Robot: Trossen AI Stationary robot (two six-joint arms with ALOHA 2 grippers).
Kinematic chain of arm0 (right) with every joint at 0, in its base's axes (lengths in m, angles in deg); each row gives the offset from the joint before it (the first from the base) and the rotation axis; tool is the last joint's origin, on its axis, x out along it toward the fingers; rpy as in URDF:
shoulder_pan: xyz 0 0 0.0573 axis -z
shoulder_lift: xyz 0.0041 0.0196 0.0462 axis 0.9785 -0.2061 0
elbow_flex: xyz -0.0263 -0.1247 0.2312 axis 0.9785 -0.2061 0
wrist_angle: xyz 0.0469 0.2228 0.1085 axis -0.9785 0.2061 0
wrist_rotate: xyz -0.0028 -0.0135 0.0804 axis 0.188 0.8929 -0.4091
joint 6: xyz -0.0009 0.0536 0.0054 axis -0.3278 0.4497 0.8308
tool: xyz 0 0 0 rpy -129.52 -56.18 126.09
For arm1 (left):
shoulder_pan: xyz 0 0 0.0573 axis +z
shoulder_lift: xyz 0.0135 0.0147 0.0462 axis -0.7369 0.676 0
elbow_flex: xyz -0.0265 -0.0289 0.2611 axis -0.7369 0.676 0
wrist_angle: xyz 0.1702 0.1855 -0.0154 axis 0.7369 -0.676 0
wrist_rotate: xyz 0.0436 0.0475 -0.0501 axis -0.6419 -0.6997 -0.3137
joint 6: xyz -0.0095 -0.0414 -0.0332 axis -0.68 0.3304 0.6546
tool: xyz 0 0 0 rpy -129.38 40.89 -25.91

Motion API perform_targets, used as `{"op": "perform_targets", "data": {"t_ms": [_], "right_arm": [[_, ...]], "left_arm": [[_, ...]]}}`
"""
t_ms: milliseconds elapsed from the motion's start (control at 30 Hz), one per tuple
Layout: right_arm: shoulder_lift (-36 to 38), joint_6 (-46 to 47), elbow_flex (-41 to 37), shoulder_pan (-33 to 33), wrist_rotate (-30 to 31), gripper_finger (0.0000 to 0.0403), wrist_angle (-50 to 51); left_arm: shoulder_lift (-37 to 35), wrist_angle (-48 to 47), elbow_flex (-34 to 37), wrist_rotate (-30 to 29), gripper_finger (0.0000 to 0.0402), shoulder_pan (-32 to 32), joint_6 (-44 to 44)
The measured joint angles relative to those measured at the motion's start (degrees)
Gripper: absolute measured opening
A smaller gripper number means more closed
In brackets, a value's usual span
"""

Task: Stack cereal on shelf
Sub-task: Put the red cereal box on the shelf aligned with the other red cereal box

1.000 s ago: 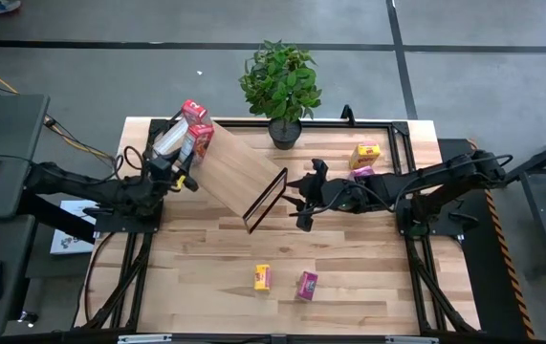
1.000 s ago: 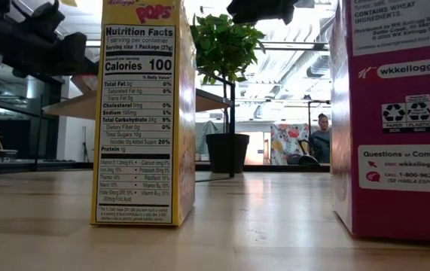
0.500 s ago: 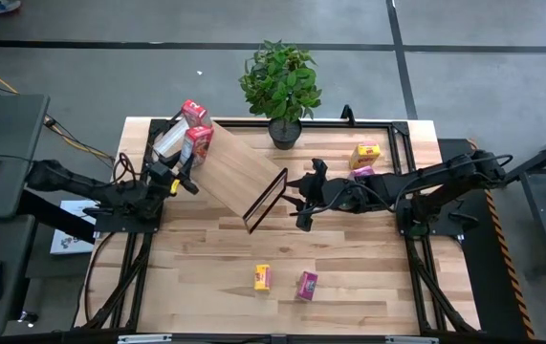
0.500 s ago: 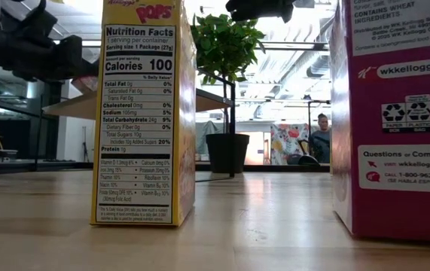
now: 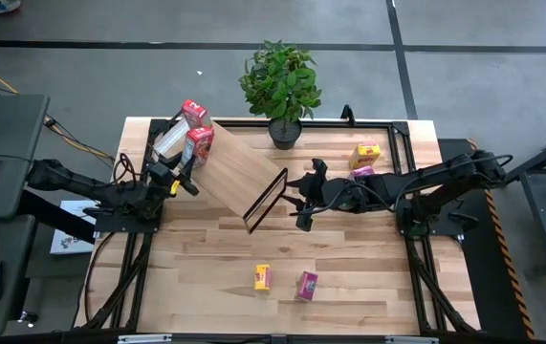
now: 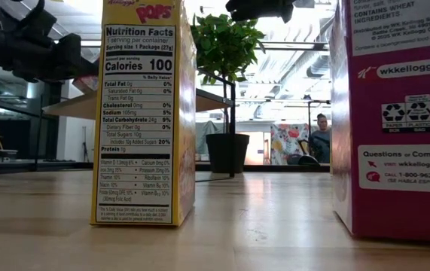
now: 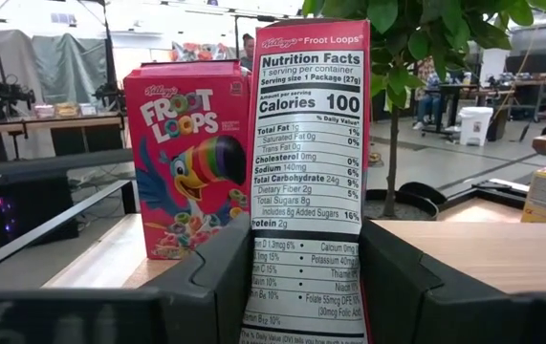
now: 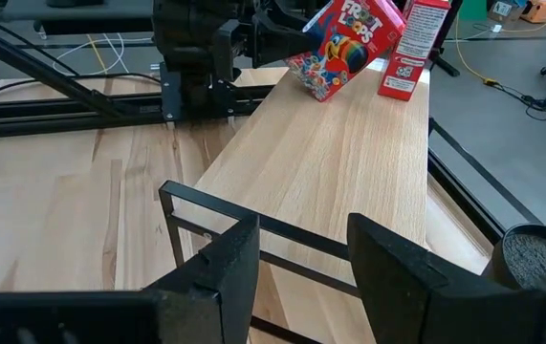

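Cereal: a red box [image 7: 309, 182] stood upright on the shelf [image 5: 239, 172] between the left gripper's [image 5: 185, 177] parted fingers, its twin [image 7: 185, 158] at ten o'clock; the right gripper [image 5: 303, 199] waited open by the shelf's frame.

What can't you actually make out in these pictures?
- Low view: the yellow cereal box and the magenta cereal box run off the picture's edges. Standing close to the camera, they hide most of the shelf.
- High view: the print on those two boxes is too small to read.
- Left wrist view: the bottom of the nearer red Froot Loops box is cut off by the lower edge.
- Right wrist view: the plant pot is cut off at the corner.
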Motion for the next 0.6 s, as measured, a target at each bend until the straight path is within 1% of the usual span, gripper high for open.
{"op": "perform_targets", "data": {"t_ms": [600], "right_arm": [[0.0, 0.5, 0.0, 0.0, 0.0, 0.0152, 0.0]], "left_arm": [[0.0, 0.0, 0.0, 0.0, 0.0143, 0.0, 1.7]]}}
